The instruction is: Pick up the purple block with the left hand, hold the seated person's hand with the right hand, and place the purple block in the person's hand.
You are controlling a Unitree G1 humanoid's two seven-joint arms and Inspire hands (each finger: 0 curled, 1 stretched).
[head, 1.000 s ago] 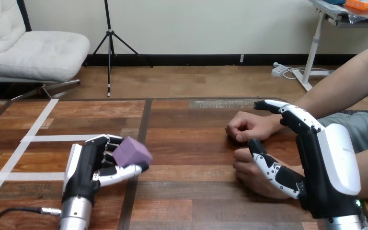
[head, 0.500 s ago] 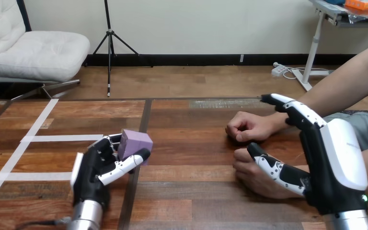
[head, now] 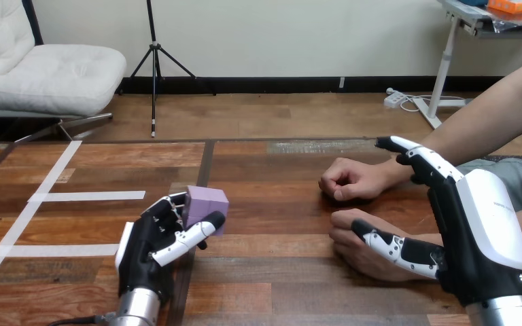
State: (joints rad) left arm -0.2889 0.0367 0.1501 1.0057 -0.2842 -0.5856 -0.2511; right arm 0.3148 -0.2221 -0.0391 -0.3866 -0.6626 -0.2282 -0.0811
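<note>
The black-and-white left hand [head: 146, 248] clasps the small purple cube block [head: 207, 201], ready for handover; the right hand [head: 482, 224], fingers spread, flanks the person's nearer fist [head: 360, 263]

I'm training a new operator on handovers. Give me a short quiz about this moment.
1. True or false: the purple block lies untouched on the wooden table.
2. Which robot hand has its thumb over the person's nearer hand? A) left hand B) right hand
3. Fill in: the person's farther hand is closed into a ____.
Key: 1 false, the left hand grips it; 2 B; 3 fist.
</note>
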